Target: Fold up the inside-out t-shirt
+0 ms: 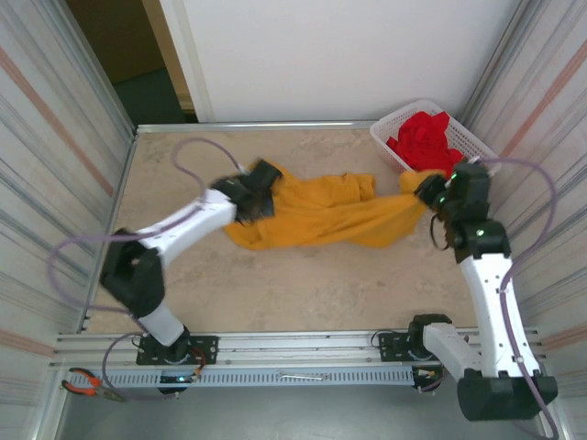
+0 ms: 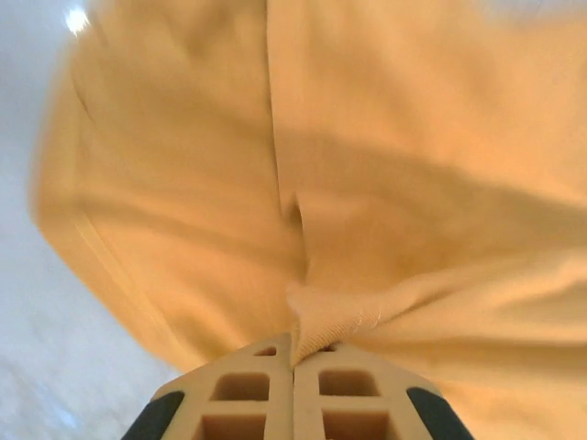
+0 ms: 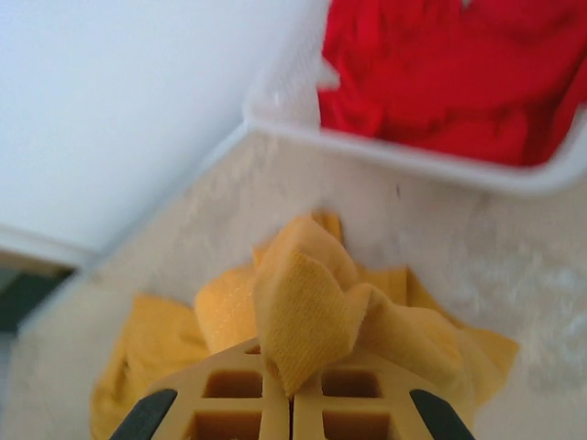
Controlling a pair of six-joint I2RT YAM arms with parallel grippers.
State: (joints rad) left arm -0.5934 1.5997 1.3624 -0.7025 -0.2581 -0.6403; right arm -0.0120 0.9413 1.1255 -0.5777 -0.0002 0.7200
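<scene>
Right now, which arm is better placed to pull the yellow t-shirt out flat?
Probably the left. The left fingers are shut on the t-shirt, with bare table beside them. The right fingers grip the other end too, but the basket with the red garment stands close beside them.

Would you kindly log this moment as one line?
left gripper: shut on yellow t-shirt | right gripper: shut on yellow t-shirt | red garment: in basket

T-shirt [image 1: 321, 215] sprawls across mid-worktop [image 1: 303, 284], left gripper [image 1: 266, 188] at its left end, right gripper [image 1: 424, 190] at its right. Just behind that one, far right corner: a basket [image 1: 390, 128], a garment [image 1: 426, 137] heaped in it. Pliers [image 1: 87, 382] lie before the near-left corner.
</scene>
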